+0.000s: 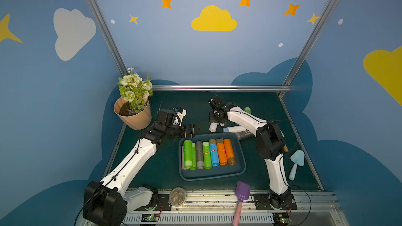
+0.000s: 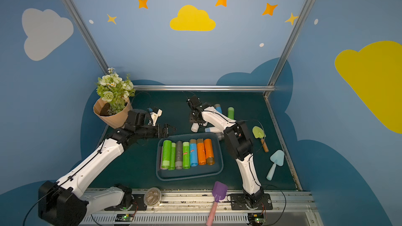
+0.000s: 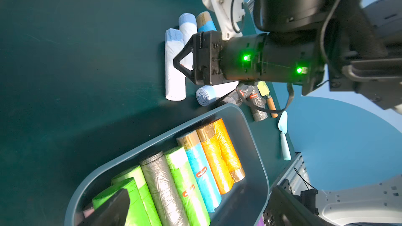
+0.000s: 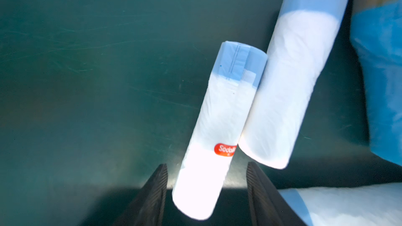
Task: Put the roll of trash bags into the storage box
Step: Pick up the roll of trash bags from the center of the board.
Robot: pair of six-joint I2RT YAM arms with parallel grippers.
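toward the counter's (image 1: 152, 170) far edge, my right tool (image 4: 206, 165) straddled a white roll (image 4: 217, 116), unclenched, not touching it; my left tool (image 1: 195, 130) gaped wide.

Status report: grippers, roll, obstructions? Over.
Left gripper open, beside storage box. Right gripper open, straddling white trash-bag roll, not gripped. Second white roll touches it.

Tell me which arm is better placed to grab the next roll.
Right. The right gripper has its fingers either side of the white roll with the red label; the left gripper hangs open by the storage box.
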